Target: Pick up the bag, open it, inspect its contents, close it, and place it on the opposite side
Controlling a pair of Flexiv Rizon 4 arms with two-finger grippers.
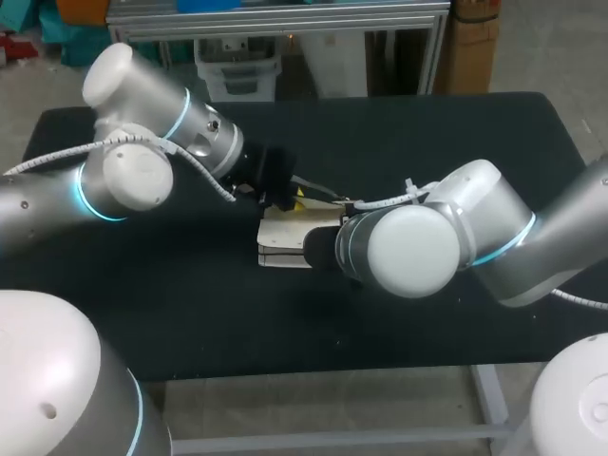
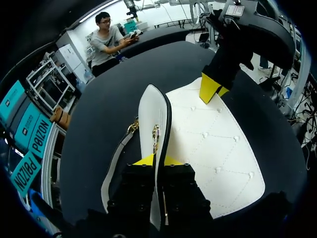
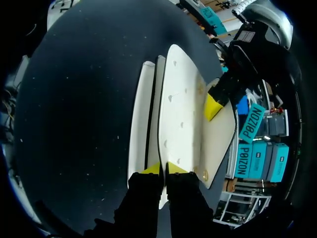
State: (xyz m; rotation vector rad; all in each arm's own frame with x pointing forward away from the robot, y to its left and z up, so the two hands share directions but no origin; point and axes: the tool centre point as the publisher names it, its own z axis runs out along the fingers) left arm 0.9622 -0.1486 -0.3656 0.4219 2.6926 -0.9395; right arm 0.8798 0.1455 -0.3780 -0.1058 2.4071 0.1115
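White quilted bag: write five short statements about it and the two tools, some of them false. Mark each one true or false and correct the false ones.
1. The table beneath the white quilted bag is black. True.
2. The left tool is shut on the bag's flap. True.
3. The right tool hangs clear of the bag. False: it is shut on the bag's edge, at the end opposite the left tool.
4. The left tool holds the strap. False: the strap runs loose beside that tool.
5. A gold clasp sits on the flap. True.
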